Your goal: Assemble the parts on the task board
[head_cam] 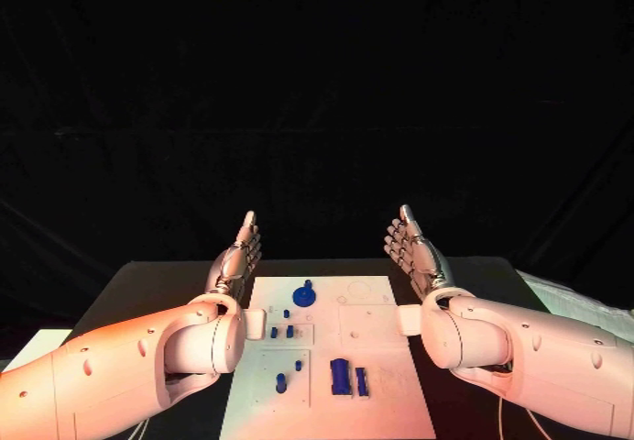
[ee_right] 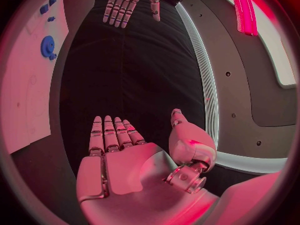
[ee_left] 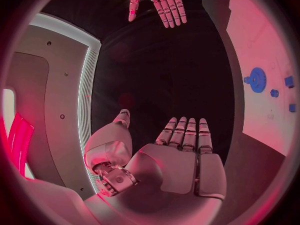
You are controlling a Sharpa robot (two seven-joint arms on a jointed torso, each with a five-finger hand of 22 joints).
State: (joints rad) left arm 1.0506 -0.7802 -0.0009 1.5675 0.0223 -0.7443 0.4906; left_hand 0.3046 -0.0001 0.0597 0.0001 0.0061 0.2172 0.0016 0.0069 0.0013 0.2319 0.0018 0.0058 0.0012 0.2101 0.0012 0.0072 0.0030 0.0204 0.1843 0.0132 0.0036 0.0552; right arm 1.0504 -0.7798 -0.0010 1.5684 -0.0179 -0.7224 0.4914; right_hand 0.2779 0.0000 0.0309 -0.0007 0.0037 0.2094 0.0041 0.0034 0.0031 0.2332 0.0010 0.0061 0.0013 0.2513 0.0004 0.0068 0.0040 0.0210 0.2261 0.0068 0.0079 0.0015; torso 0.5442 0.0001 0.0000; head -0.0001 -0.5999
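White and flat, the task board (head_cam: 346, 367) lies in the middle of the black table (head_cam: 158, 280), between my two forearms. On it sit the blue parts: a round gear-like piece (head_cam: 304, 296) near the far end, a few small pegs (head_cam: 281, 332) just beyond my left wrist, two more small pieces (head_cam: 281, 381) nearer to me, and a pair of taller upright blocks (head_cam: 349, 377) standing side by side close to the near edge. Whether the pegs stand in holes or merely rest on the surface I cannot tell. Faint outlines of recesses mark the board's bare right half.

My left hand (head_cam: 235, 260) is raised at the board's left edge, fingers straight, close together and pointing away from me, holding nothing. My right hand (head_cam: 418, 251) is raised the same way at the right edge, flat and empty, thumb set a little apart. Neither touches the board or any part.

From my left wrist I see my own palm (ee_left: 178, 160) spread flat with the fingers extended, my other hand (ee_left: 159, 2) beyond it, and the board's rim (ee_left: 256, 50) with the gear (ee_left: 256, 78) off to one side. From my right wrist the palm (ee_right: 122, 162) is likewise flat, and the gear (ee_right: 47, 47) lies on the board (ee_right: 25, 105).
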